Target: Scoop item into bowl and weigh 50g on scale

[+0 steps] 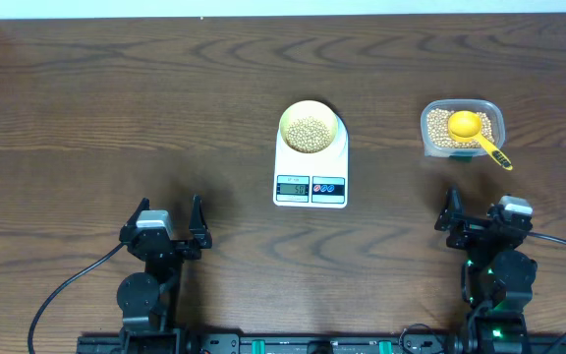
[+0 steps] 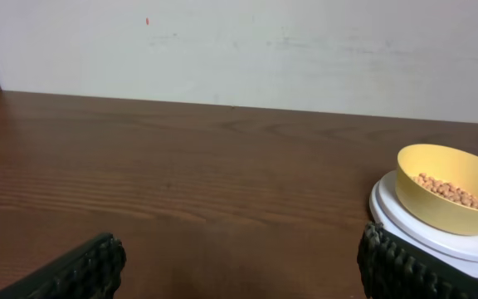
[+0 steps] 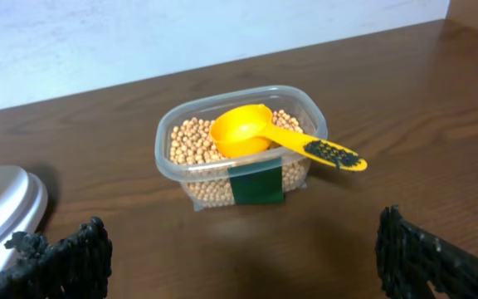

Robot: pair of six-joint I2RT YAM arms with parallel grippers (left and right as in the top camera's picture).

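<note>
Bowl [image 1: 311,110] of beans [image 1: 311,133] sits on scale [image 1: 311,187] for weighing.
My left end effector [image 1: 170,218] and right end effector [image 1: 487,214] gape empty; scoop [image 1: 466,125] rests in tub [image 1: 428,138].

left pincer [image 1: 171,203] agape, right pincer [image 1: 479,203] agape

My left gripper [image 1: 172,206] and right gripper [image 1: 480,208] are black, with ribbed, knobbly fingers [image 2: 81,270]. A pale grey block [image 1: 151,222] tops each wrist. A thin black cable [image 1: 62,295] trails from each arm, and small green lights [image 1: 473,264] glow on my right one.
</note>
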